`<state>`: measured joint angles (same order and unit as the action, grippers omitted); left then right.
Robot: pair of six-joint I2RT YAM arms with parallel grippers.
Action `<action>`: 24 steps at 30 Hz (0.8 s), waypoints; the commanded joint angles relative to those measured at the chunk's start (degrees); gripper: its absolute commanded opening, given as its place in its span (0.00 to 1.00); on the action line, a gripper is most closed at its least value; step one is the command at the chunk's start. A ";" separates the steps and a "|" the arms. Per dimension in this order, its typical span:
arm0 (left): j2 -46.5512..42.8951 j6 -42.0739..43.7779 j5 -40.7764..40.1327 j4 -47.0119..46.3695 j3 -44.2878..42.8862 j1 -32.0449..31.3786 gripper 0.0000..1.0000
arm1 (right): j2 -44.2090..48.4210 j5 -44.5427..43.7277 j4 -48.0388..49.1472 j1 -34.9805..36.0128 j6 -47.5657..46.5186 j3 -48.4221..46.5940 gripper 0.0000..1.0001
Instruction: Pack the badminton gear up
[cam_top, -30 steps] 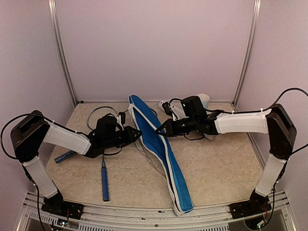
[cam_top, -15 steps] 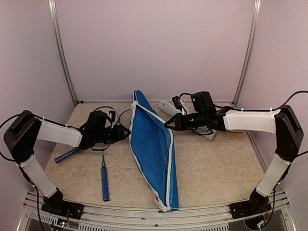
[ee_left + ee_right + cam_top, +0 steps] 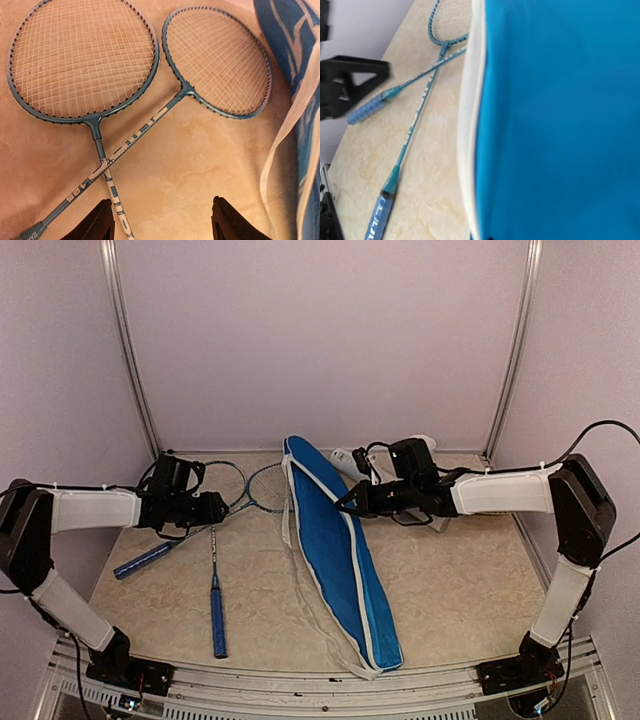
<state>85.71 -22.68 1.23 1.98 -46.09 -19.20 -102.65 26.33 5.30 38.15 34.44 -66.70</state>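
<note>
Two thin rackets with blue handles (image 3: 217, 622) (image 3: 143, 561) lie crossed at the left. Their heads (image 3: 82, 60) (image 3: 217, 62) fill the left wrist view. My left gripper (image 3: 207, 510) (image 3: 162, 222) hovers open over the crossed shafts with nothing between its fingers. The blue cover (image 3: 338, 555) (image 3: 560, 120) lies lengthwise down the middle. My right gripper (image 3: 348, 503) is shut on the cover's white-trimmed right edge near its wide end, with its fingers hidden in the right wrist view. A white tube (image 3: 346, 461) lies behind that gripper.
A pale mug (image 3: 424, 443) stands at the back behind the right arm. The cover's white trim (image 3: 280, 150) lies just right of my left gripper. Pale walls and metal posts enclose the table on three sides.
My left gripper has opened, left the cover and drawn back left over the rackets. The cover, lifted and spread half a second ago, has sunk and narrowed, still held by the right gripper.
</note>
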 commanded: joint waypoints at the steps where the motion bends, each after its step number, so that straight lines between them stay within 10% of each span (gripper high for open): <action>1: 10.08 13.60 -2.90 11.98 -10.08 -2.10 0.62 | 1.37 0.39 2.67 0.34 0.71 -1.68 0.00; 24: 33.15 25.93 -9.64 24.05 -32.44 -3.30 0.33 | 1.58 1.82 3.15 0.34 0.46 -1.10 0.00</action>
<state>117.05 2.07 -8.38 23.16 -77.52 -22.52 -102.65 27.40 5.98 38.15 35.24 -66.78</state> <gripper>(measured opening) 0.345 0.007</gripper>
